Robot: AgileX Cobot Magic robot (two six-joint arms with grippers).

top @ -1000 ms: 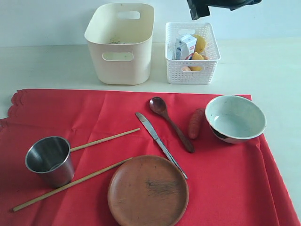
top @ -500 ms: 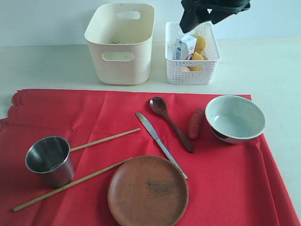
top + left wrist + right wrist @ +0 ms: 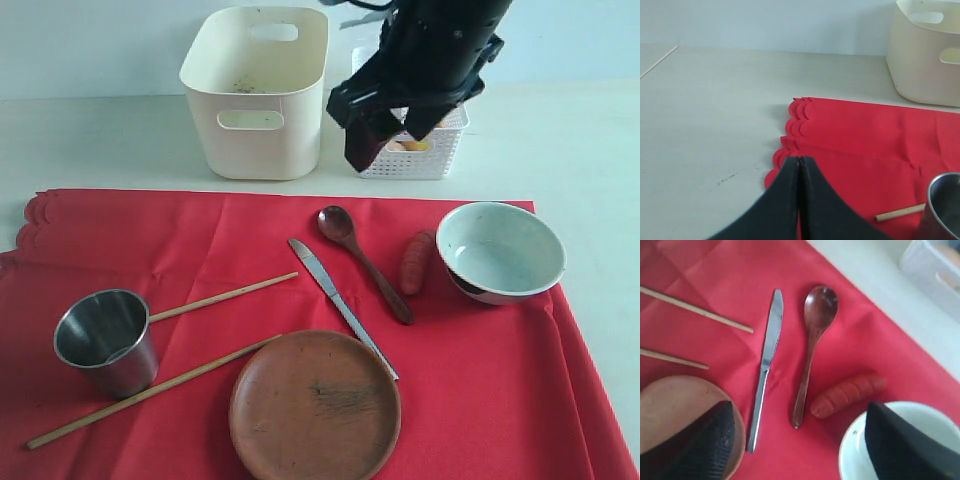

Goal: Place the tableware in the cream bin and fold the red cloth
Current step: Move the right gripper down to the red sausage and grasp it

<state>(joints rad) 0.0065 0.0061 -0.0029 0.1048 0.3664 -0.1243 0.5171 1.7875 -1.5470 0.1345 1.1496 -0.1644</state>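
You have the spoon (image 3: 368, 268) and knife (image 3: 340, 305) at centre frame on the red cloth (image 3: 200, 240), with the bowl (image 3: 500, 250) to the right and the cup (image 3: 105, 340) lower left. The cream bin (image 3: 255, 150) stands upper centre-left. Your right gripper (image 3: 390, 140) hangs just right of it, jaws wide; the left gripper (image 3: 799, 200) has its jaws pressed together.

The pale worktop (image 3: 100, 140) carries three things directly. A red cloth (image 3: 200, 250) lies spread flat over its near part, scalloped edge to the left. Behind the cloth, across a strip of bare surface, a cream bin (image 3: 260, 100) and a white basket (image 3: 440, 160) stand side by side, close but apart.
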